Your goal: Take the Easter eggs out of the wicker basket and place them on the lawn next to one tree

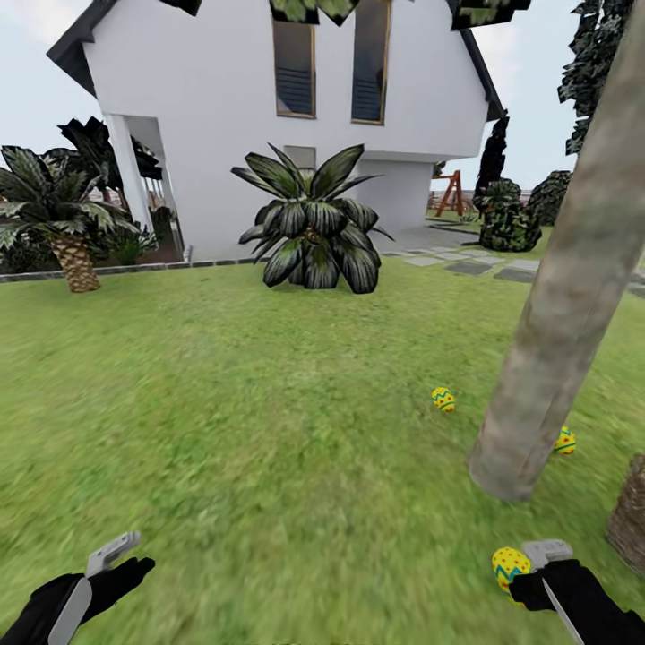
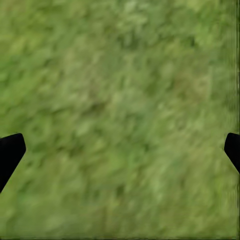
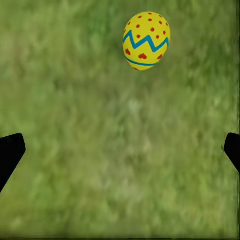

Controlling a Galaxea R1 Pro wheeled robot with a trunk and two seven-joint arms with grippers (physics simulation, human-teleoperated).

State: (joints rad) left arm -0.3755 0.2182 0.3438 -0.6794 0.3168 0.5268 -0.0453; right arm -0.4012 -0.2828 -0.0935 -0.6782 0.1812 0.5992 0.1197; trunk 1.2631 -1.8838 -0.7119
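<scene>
**On the lawn by the tree: three eggs out on the grass**

On the lawn [image 1: 224, 430], close to the foot of the tree [image 1: 555, 322], my two arms hang low at the near edge of my head view. My right gripper [image 3: 120, 150] has its jaws spread wide, the two dark fingertips [image 3: 10, 152] far apart at the sides of the wrist picture with nothing between them but grass. One Easter egg [image 3: 146, 40], yellow with red dots and a blue zigzag band, lies on the grass ahead of those fingers; from my head I see it [image 1: 509, 566] just beside the right gripper [image 1: 537, 573], though I cannot tell whether they touch.

My left gripper [image 2: 120, 150] is likewise spread, holding nothing, over bare grass.

A second egg [image 1: 443, 399] rests on the grass near the trunk, on its left. A third egg [image 1: 564, 440] sits just behind the trunk's base on its right, partly hidden. The wicker basket [image 1: 630, 520] stands at the picture's right edge, near the tree. Beyond stand a white house [image 1: 224, 107] and a broad-leaved bush [image 1: 313, 228].
</scene>
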